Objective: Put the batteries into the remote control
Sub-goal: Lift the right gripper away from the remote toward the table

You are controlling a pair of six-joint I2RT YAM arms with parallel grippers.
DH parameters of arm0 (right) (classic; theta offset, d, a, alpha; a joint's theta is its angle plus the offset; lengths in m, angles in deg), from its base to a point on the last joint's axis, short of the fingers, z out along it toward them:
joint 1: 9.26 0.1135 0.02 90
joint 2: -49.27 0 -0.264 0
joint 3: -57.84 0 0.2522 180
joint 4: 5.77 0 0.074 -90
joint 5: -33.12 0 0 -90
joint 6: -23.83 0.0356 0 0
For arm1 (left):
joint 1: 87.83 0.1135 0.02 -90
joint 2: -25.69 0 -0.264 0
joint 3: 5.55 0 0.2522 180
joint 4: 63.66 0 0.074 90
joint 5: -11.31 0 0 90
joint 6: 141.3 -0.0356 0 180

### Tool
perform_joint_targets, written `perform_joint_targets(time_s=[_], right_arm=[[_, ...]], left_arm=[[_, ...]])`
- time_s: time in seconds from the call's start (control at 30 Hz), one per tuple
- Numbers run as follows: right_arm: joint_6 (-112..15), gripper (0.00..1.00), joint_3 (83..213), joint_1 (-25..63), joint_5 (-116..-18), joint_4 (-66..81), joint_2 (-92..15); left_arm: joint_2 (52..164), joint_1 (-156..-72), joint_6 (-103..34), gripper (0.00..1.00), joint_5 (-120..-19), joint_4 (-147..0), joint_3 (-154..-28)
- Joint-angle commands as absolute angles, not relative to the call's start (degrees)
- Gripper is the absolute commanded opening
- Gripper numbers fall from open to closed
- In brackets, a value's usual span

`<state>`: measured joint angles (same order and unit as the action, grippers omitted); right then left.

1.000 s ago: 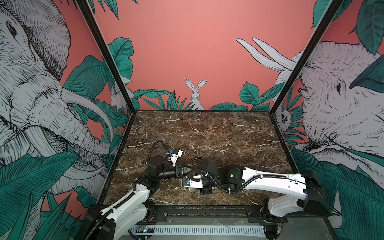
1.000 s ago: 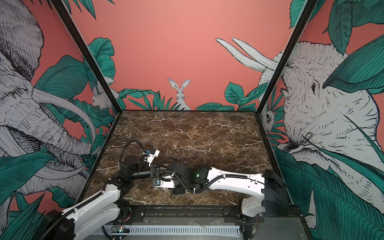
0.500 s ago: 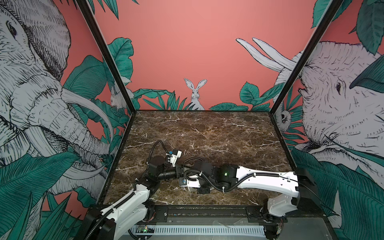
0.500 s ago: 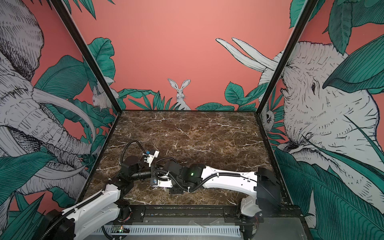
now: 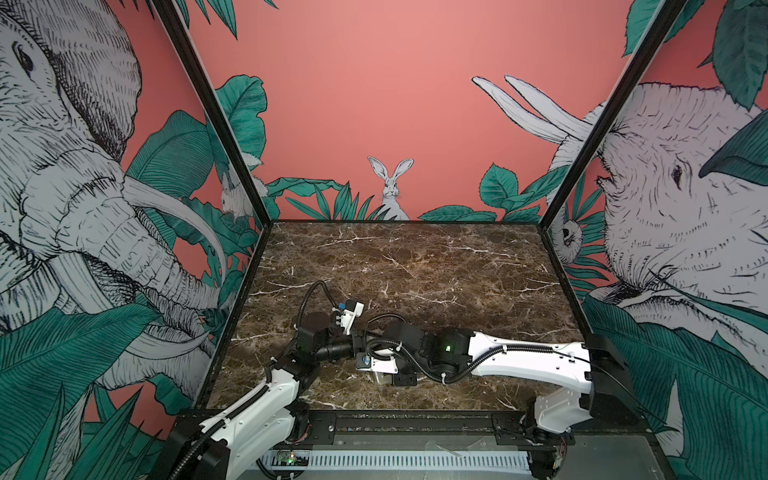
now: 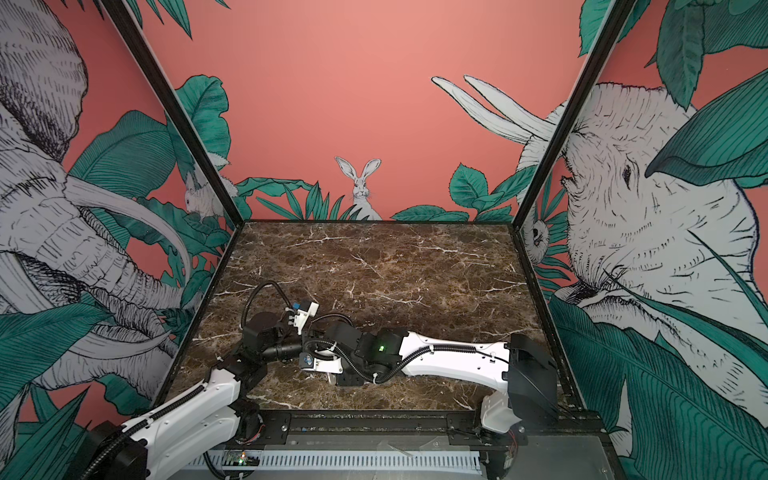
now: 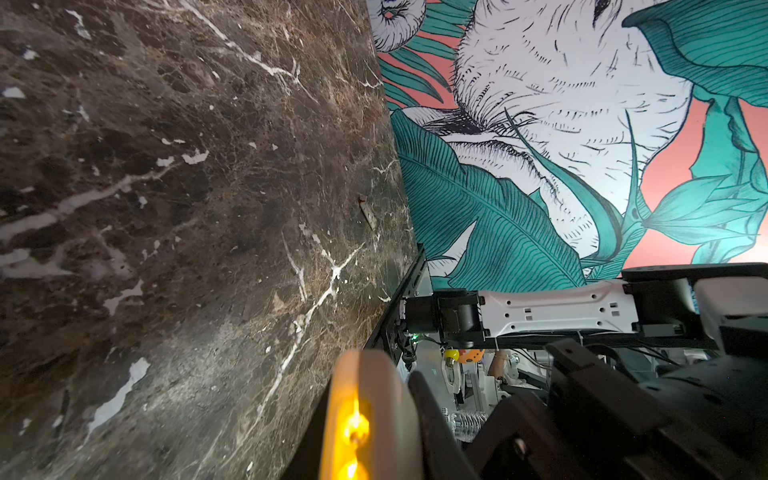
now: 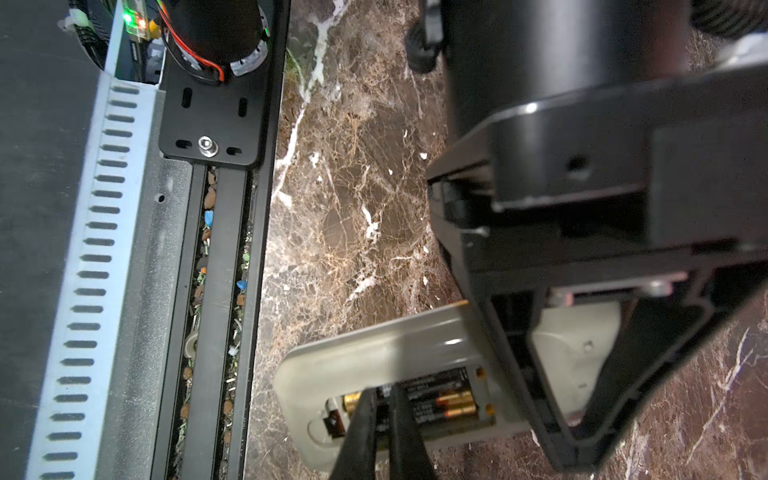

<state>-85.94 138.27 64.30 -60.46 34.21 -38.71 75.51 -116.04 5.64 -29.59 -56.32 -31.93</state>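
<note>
The remote control [image 8: 374,345] lies back up, greyish-beige, with its battery bay uncovered. Two dark batteries [image 8: 449,403] with gold bands sit side by side in the bay. My right gripper [image 8: 382,399] is shut, its thin black fingertips pressed onto the batteries. My left gripper [image 7: 374,415] is shut on the remote control's other end, its black fingers [image 8: 507,324] straddling the body. In both top views the two grippers meet low over the front of the table: left gripper [image 5: 356,343], right gripper [image 5: 376,370]. Only a pale sliver of the remote control [image 5: 380,377] [image 6: 331,377] shows beneath them.
The black front rail and slotted white cable duct [image 8: 83,249] run close beside the remote control. A small brownish flat piece [image 7: 368,212] lies on the marble table [image 5: 415,266] towards the right wall. Printed walls enclose three sides.
The right arm has shifted a little to the left, towards the left gripper, and its jaws have closed the last bit. The left arm has held still.
</note>
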Motion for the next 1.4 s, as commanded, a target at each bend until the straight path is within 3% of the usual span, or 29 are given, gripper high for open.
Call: perform_joint_targets(time_s=[0.0, 0.4, 0.77, 0.9, 1.03, 1.3, 1.37], right_arm=[[-85.8, 0.07, 137.4, 63.8, -58.2, 30.6, -42.0], [-85.0, 0.06, 139.1, 63.7, -56.0, 32.2, -43.4], [-72.8, 0.44, 127.9, 63.8, -50.9, 31.9, -20.2], [-65.3, 0.54, 123.5, 63.7, -45.6, 35.5, -12.5], [-56.7, 0.71, 120.9, 62.5, -37.7, 41.3, -7.7], [-39.3, 0.83, 117.3, 53.0, -33.5, 55.9, -2.3], [-37.4, 0.91, 116.1, 51.6, -33.2, 55.5, -0.4]], left_arm=[[73.0, -117.4, 9.7, 0.00, -21.5, -48.3, -34.4], [72.6, -117.4, 7.3, 0.00, -23.6, -51.6, -34.7], [73.5, -117.4, 1.3, 0.00, -26.6, -58.3, -35.6], [74.5, -117.4, 0.4, 0.00, -27.2, -58.3, -35.7], [74.7, -117.3, -2.3, 0.00, -29.1, -61.1, -36.7], [73.4, -117.4, -7.0, 0.00, -33.1, -63.6, -37.8], [73.8, -117.4, -6.9, 0.00, -33.1, -61.7, -37.6]])
